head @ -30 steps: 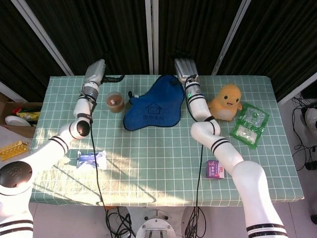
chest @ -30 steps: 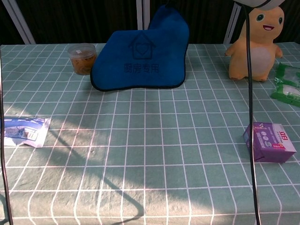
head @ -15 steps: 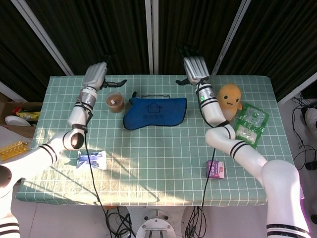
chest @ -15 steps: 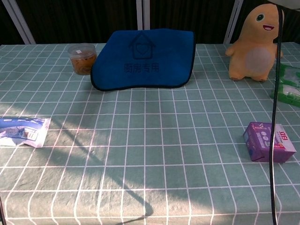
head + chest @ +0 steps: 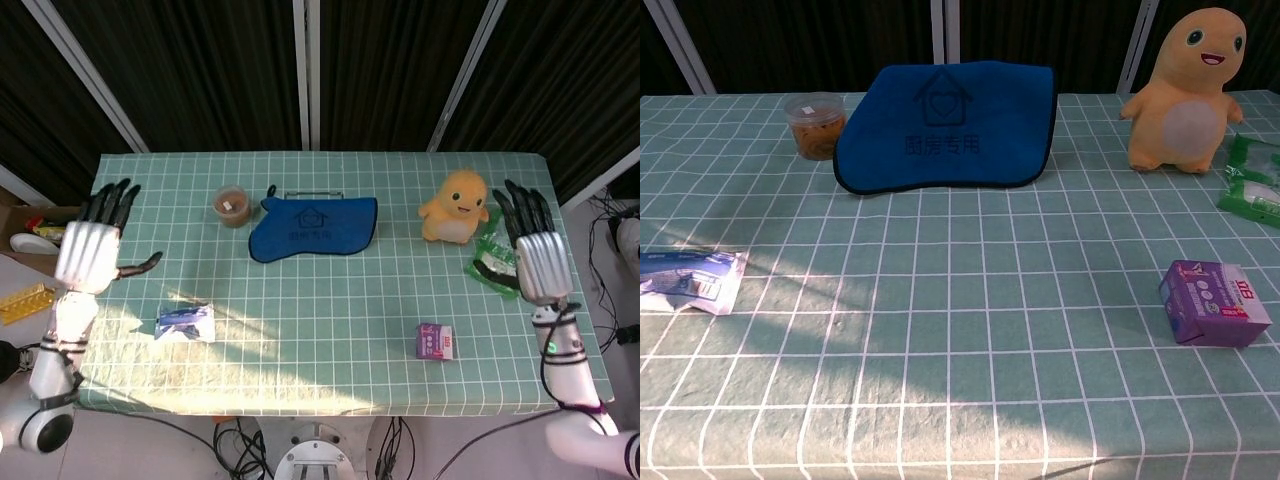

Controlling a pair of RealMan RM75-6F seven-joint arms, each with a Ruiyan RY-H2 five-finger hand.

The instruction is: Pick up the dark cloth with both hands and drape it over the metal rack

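Blue cloth [image 5: 313, 227] hangs over the thin metal rack [image 5: 312, 193] at the counter's far side, so left hand [image 5: 88, 250] and right hand [image 5: 534, 254] hover spread, holding nothing, well clear.

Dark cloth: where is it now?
The dark cloth hangs over the metal rack at the table's far centre, between the snack cup and the yellow plush toy.
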